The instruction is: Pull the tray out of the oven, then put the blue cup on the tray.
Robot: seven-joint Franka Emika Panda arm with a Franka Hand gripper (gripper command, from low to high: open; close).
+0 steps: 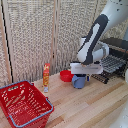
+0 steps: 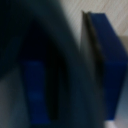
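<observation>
The gripper (image 1: 80,76) is right down on the blue cup (image 1: 79,81), which sits on the wooden table (image 1: 95,107); the wrist view is a blurry mess of dark and blue shapes pressed up against the lens, so honestly I can't tell if the fingers are closed on the cup or just straddling it. My guess is this is the grab stage.

Just behind the cup there's a red bowl (image 1: 65,76); to the exterior view's left of that stands 1 tall red-and-yellow box (image 1: 46,76), and further that way a red basket (image 1: 25,104). On the exterior view's right the oven (image 1: 118,52) is open and the tray (image 1: 111,65) looks already slid out, near the cup.

Doing this bit well, I'd say: get a firm squeeze before lifting; go straight up so the bowl doesn't get bumped; then carry it over to the tray and set it flat on the bars so it doesn't tip.
</observation>
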